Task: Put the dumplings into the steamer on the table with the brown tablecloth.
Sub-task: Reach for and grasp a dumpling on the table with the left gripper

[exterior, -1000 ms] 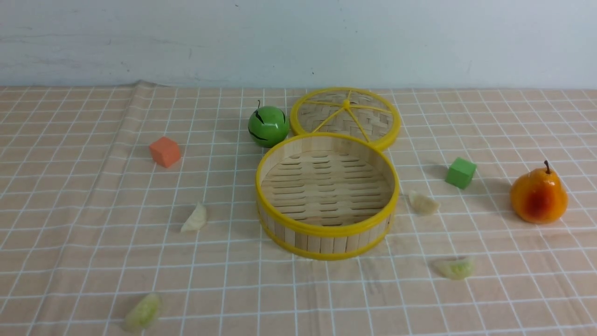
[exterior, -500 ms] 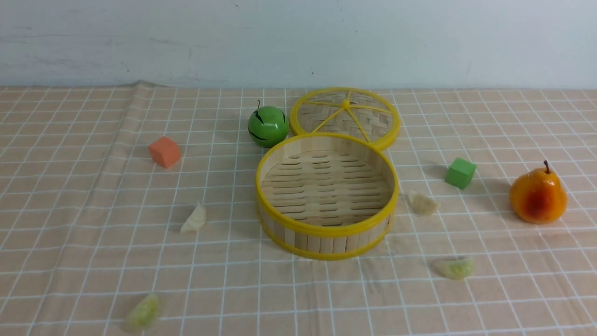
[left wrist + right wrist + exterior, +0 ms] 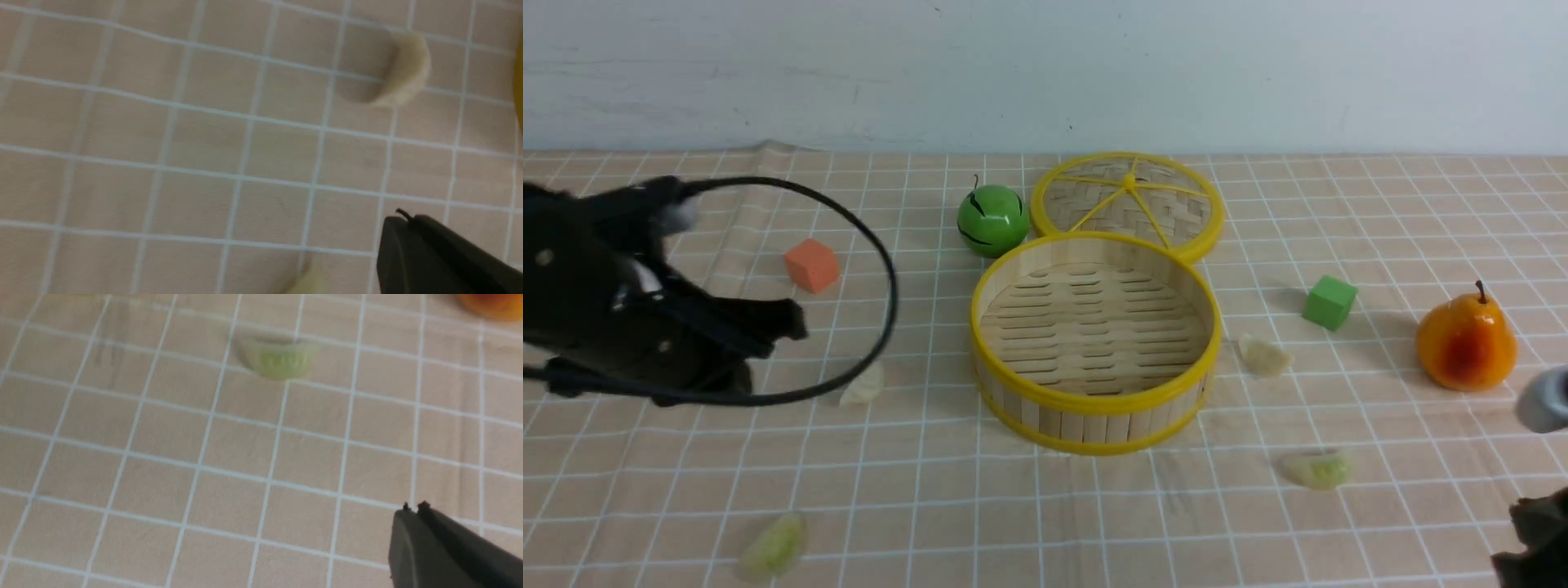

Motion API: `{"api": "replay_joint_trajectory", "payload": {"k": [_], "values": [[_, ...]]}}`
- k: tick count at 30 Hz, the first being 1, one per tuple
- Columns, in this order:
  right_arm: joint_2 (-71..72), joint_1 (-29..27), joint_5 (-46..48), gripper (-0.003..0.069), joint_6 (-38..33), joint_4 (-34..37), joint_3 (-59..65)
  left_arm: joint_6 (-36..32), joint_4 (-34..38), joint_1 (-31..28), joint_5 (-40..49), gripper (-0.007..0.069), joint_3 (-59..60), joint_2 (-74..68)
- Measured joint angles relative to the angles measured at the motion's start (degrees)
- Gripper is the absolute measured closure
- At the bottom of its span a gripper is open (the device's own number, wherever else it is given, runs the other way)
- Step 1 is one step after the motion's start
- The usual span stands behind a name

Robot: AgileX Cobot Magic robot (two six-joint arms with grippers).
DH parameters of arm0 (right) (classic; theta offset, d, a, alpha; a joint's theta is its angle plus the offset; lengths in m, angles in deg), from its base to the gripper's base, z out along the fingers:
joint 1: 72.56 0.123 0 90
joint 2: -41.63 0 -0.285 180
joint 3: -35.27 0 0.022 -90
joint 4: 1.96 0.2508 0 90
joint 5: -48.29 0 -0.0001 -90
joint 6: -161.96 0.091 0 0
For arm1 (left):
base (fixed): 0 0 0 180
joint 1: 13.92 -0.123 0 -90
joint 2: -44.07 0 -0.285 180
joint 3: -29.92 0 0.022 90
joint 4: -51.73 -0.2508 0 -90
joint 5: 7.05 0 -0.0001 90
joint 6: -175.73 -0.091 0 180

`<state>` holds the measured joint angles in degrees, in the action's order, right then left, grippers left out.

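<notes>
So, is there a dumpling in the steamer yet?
No, the steamer holds nothing, and all four dumplings lie on the cloth outside it.

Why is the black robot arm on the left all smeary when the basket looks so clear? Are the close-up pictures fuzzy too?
Front view: the left arm is smeared, likely motion blur, while the steamer is crisp. Left wrist view: the cream dumpling and the tablecloth look soft. Right wrist view: the green dumpling is slightly fuzzy.
</notes>
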<state>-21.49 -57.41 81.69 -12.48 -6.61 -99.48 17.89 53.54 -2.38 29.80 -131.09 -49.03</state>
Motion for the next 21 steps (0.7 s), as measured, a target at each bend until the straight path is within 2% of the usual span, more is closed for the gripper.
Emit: {"api": "replay_joint_trajectory", "payload": {"k": [2,5,8,14,17,19,21], "values": [[-4.5,1.2,0.7,0.0664,0.0,1.5,-1.8,-5.2,5.1,0.5,1.7,0.0638,-5.1,-4.9],[-7.7,1.7,1.6,0.0663,0.0,3.5,-3.4,-8.1,7.8,0.6,1.9,0.0631,-10.7,-10.2],[-9.2,1.7,2.3,0.0661,0.0,5.4,-4.6,-11.8,8.2,0.6,1.9,0.0564,-16.5,-16.0],[-9.4,1.7,2.3,0.0659,0.0,6.1,-4.9,-23.0,8.5,1.0,2.2,0.0264,-25.3,-26.4],[-9.4,1.7,2.2,0.0659,0.0,6.5,-4.9,-27.2,8.3,1.1,3.3,0.0179,-26.3,-29.6],[-9.4,1.7,2.1,0.0657,0.0,6.5,-4.9,-28.2,8.1,1.1,3.9,0.0176,-26.3,-30.5],[-9.4,1.7,1.6,0.0656,0.0,6.7,-4.9,-29.0,7.9,1.1,5.6,0.0218,-26.3,-32.2]]}}
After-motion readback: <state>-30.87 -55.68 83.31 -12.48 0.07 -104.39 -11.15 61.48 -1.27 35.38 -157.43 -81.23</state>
